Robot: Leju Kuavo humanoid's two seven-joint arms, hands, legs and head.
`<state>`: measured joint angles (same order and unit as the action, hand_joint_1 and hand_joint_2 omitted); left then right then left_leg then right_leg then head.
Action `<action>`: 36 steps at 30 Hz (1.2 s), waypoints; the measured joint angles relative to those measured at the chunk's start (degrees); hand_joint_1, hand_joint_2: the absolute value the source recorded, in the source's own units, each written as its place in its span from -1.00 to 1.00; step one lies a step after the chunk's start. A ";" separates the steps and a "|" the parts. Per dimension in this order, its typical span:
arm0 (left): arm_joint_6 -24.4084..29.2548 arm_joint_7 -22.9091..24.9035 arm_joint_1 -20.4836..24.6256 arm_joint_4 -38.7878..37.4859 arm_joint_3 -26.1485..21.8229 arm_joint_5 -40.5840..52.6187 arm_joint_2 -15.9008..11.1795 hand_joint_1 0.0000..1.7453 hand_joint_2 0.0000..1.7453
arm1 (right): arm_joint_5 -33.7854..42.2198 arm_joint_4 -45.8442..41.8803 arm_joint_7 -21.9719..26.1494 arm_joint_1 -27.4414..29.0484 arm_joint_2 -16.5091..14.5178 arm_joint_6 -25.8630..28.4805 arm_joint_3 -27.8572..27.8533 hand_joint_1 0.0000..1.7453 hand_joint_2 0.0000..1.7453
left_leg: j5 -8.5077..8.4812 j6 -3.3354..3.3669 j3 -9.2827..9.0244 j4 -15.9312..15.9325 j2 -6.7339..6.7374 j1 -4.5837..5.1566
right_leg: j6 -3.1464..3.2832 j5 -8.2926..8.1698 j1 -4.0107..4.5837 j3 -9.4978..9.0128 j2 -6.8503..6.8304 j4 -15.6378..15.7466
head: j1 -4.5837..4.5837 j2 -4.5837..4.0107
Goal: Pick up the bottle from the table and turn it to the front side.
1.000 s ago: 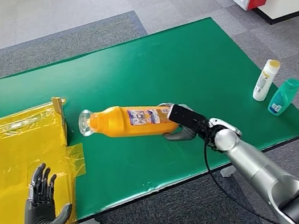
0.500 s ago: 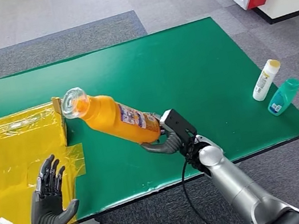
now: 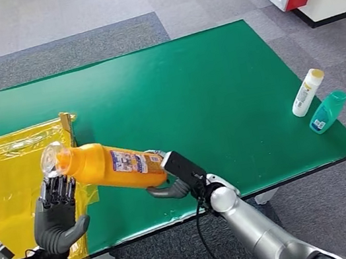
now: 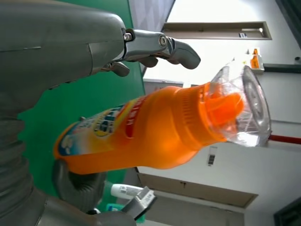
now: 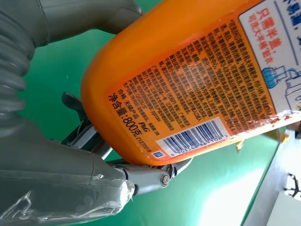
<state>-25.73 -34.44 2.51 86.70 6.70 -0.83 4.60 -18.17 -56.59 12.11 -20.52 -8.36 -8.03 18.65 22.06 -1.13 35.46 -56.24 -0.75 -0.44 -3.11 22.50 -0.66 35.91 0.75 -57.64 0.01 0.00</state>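
The bottle (image 3: 109,165) is hanging lifted over the near edge of the green table (image 3: 212,75), its cap now reaching the left hand (image 3: 55,217); a second ago it was lying further right. The right hand (image 3: 170,183) is grasping its base. The left hand is waiting released, fingers spread, likely to take the neck and help the turning.

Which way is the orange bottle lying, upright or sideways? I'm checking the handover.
Sideways: the orange bottle is lifted off the green table, roughly level, right hand gripping its base, clear cap above the open left hand.
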 joint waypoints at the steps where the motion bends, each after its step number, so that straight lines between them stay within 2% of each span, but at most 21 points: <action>1: -0.36 0.22 0.22 0.30 0.01 -0.77 0.04 -1.00 1.00 | -0.13 0.14 0.17 0.26 -0.28 -0.03 0.30 1.00 1.00 | 0.00 0.00 0.00 0.00 0.00 0.00 | 0.00 0.00 0.00 0.00 0.00 0.00 | 0.00 0.00; 15: -0.60 3.38 1.95 1.85 -0.04 -4.07 0.50 -1.00 1.00 | -1.37 1.07 0.88 2.92 -1.61 -0.36 2.79 1.00 1.00 | 0.01 0.00 0.00 0.00 0.00 0.00 | 0.01 0.01 -0.01 -0.01 -0.01 0.01 | 0.00 0.00; 21: 0.77 6.70 2.12 1.83 -0.26 -6.26 0.83 -1.00 1.00 | -2.01 1.00 1.30 4.35 -1.61 -0.53 3.55 1.00 1.00 | 0.01 0.00 0.00 0.00 0.00 0.00 | 0.01 0.01 -0.01 -0.01 -0.01 0.01 | 0.00 0.00; 26: -0.78 8.29 2.15 0.96 -0.31 -8.92 0.70 -1.00 1.00 | -2.17 0.84 1.79 5.02 -1.61 -0.94 4.09 1.00 1.00 | 0.01 0.01 0.01 0.00 0.00 0.00 | 0.01 0.01 -0.01 -0.01 -0.01 0.01 | 0.01 0.00; 32: -3.07 7.91 2.45 -2.00 1.56 -9.48 -1.68 -1.00 1.00 | -1.37 0.85 2.77 4.54 -1.53 -1.26 4.69 1.00 1.00 | 0.00 0.00 0.01 0.00 0.00 0.00 | 0.01 0.01 -0.01 0.00 0.00 0.01 | 0.01 0.00; 36: -4.31 6.42 2.99 -4.28 4.24 -8.26 -4.39 -1.00 1.00 | -0.65 0.87 3.61 3.99 -1.41 -1.44 5.39 1.00 1.00 | -0.02 -0.03 0.01 0.00 0.01 0.00 | 0.01 0.01 0.00 0.01 0.00 0.01 | 0.01 0.00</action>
<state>-30.04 -28.01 5.50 82.42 10.95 -9.09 0.20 -18.81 -55.71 15.71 -16.53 -9.77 -9.47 24.04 22.05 -1.16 35.47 -56.24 -0.75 -0.45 -3.10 22.51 -0.66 35.92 0.75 -57.63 0.02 0.00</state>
